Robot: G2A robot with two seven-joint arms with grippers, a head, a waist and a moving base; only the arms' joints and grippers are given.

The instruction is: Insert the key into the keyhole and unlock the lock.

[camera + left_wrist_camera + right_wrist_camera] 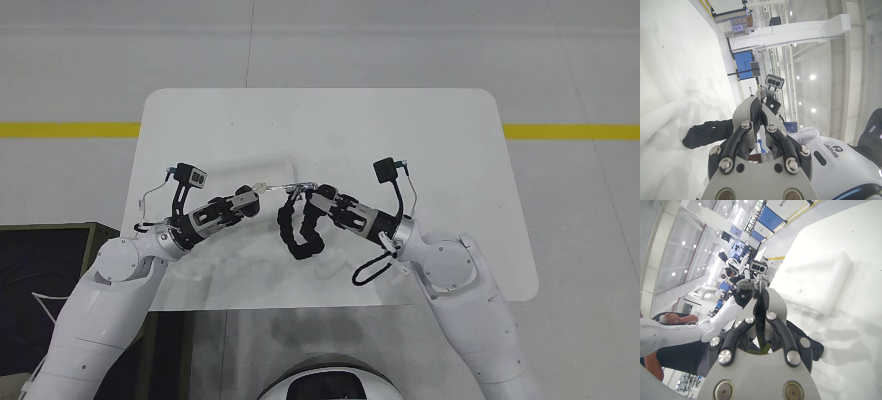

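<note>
Here, arms angled inward, left gripper (249, 197) pinching key (268, 187), right gripper (315, 196) clutching lock (293, 230)

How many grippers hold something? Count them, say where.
2. The left gripper, above the table, pinches the key; the right gripper, facing it, grips the lock.

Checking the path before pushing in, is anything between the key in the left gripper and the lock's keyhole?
Nothing visible. The key, pinched in the left gripper, lines up with the keyhole of the lock that the right gripper holds; the lock's black cable loops away on the robot's side.
</note>
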